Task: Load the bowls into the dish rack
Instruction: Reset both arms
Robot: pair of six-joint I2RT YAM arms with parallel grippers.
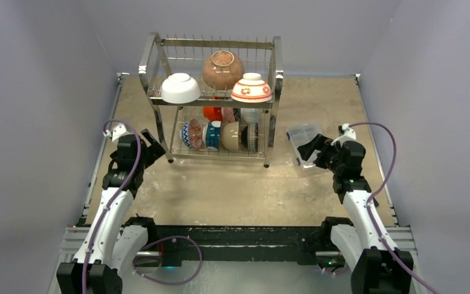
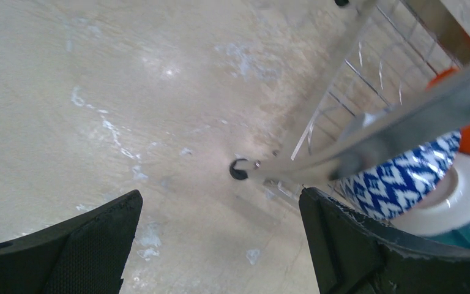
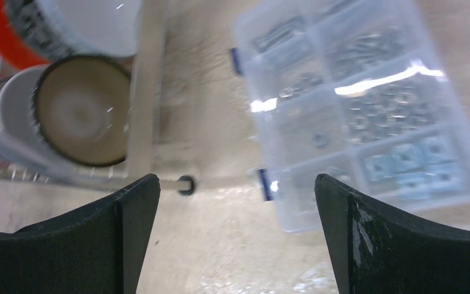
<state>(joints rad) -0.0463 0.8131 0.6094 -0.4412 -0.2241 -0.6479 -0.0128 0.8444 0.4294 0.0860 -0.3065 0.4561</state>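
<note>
The steel wire dish rack [image 1: 273, 73] stands at the table's back middle. Its top shelf holds a white bowl [image 1: 180, 89], a tan-brown bowl [image 1: 223, 69] and a red-and-white floral bowl [image 1: 251, 89]. Its lower shelf holds a blue patterned bowl [image 1: 191, 133], an orange-red bowl [image 1: 212, 113] and several more on edge. My left gripper [image 1: 153, 146] is open and empty by the rack's front left leg [image 2: 318, 164]; the blue patterned bowl [image 2: 404, 180] shows beside it. My right gripper [image 1: 309, 150] is open and empty, right of the rack, over the table beside the clear plastic box.
A clear plastic compartment box [image 1: 301, 136] of small metal parts lies right of the rack, and fills the right of the right wrist view [image 3: 367, 104]. The rack's front right foot [image 3: 186, 185] is near my right gripper. Grey walls close in on both sides.
</note>
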